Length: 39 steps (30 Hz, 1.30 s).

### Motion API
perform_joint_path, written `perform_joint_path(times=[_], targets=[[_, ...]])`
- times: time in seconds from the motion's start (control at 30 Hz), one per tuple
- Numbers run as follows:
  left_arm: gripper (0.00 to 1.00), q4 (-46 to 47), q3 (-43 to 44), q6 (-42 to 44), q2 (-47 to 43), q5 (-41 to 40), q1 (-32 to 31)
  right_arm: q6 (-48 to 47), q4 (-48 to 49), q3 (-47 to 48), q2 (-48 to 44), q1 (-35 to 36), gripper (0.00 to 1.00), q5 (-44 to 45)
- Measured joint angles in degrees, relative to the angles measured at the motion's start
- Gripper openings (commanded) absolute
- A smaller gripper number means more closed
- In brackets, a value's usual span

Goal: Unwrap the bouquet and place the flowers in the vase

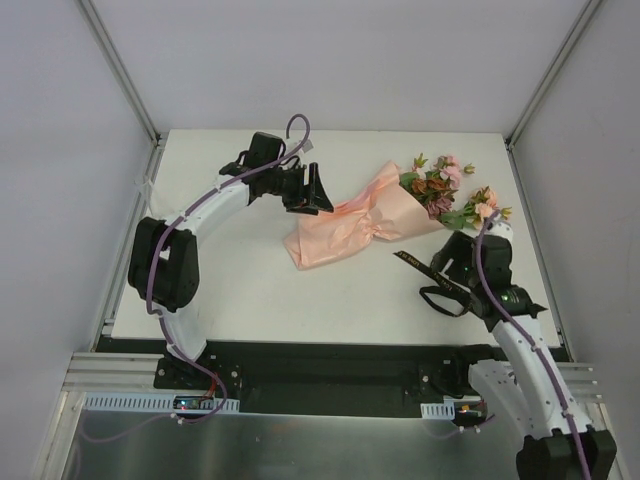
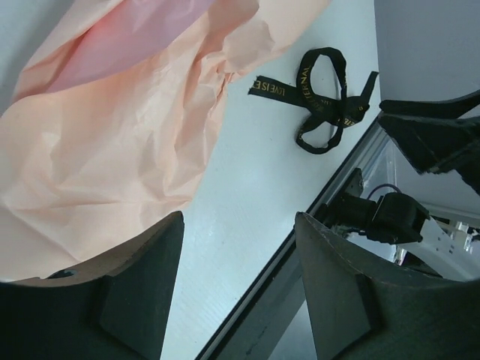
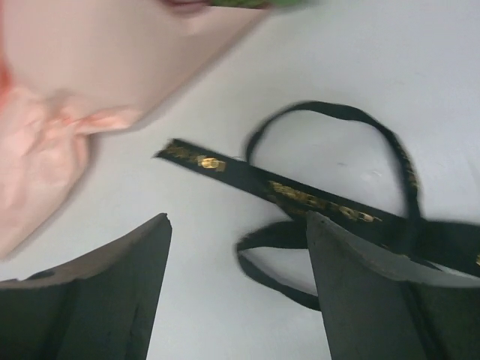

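The bouquet (image 1: 365, 222) lies on the white table with its pale pink paper (image 2: 112, 150) loose and crumpled. Its flowers (image 1: 446, 186) point to the far right. The black ribbon (image 1: 412, 260) with gold lettering is untied and lies flat on the table near the paper (image 3: 45, 142). My left gripper (image 1: 312, 190) hovers at the paper's left end, open (image 2: 238, 217) with nothing between its fingers. My right gripper (image 1: 445, 287) stands open (image 3: 238, 217) just over the ribbon (image 3: 300, 195), not holding it. The vase is out of view.
The table's near edge and a dark metal rail (image 2: 300, 247) run just below the ribbon (image 2: 322, 105). Grey walls with frame posts (image 1: 120, 70) close in the table on three sides. Bare white tabletop (image 1: 250, 285) lies in front of the bouquet.
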Motion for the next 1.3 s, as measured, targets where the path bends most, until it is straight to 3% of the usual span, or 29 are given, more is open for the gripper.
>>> perform_joint_path(times=[0.13, 0.27, 0.43, 0.63, 0.77, 1.0, 1.03, 1.17, 1.3], targets=[[0.70, -0.83, -0.02, 0.81, 0.00, -2.45, 0.11, -2.75, 4.70, 8.24, 10.75, 10.16, 0.76, -5.97], [0.71, -1.95, -0.09, 2.36, 0.09, -5.25, 0.96, -2.99, 9.14, 17.18, 24.57, 20.37, 0.76, -8.90], [0.70, -5.49, 2.58, 3.61, 4.61, -8.46, 3.30, -1.97, 12.76, 20.90, 31.23, 26.58, 0.76, -9.88], [0.67, -8.31, 3.87, 3.67, 13.00, -9.53, 6.01, -1.09, 13.35, 20.15, 30.95, 27.15, 0.76, -9.44], [0.59, -9.64, 4.04, 3.37, 15.58, -9.22, 5.90, -0.90, 13.20, 17.38, 29.40, 27.15, 0.76, -7.80], [0.30, -10.05, 5.22, 2.91, 15.82, -6.84, 5.84, 2.03, 13.86, 15.93, 31.50, 23.85, 0.74, -6.69], [0.27, -10.03, 5.35, 2.93, 15.82, -6.47, 5.81, 2.58, 14.19, 15.93, 32.72, 22.45, 0.72, -7.10], [0.20, -9.92, 5.38, 2.84, 15.72, -5.27, 5.29, 4.46, 14.23, 16.63, 39.28, 18.80, 0.48, -7.58], [0.18, -9.94, 5.35, 2.84, 14.40, -4.81, 4.68, 5.95, 14.43, 17.53, 44.61, 17.92, 0.40, -7.34]])
